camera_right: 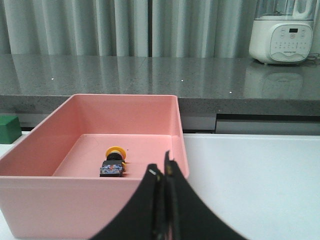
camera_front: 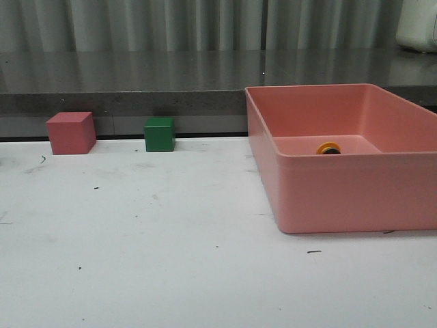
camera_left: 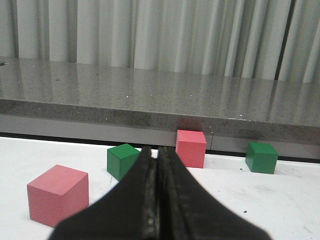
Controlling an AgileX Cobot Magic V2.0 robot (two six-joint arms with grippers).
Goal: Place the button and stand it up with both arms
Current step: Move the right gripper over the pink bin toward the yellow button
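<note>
Nothing looks done yet: the button lies on its side on the floor of the pink bin, yellow cap toward the far wall, untouched. Both the left claw and the right claw are pressed closed on nothing, so lifting it out and standing it upright all remains

Small push-button w/ yellow mushroom cap, black body, blue-clear base is lying on its side inside pink plastic bin.
</note>
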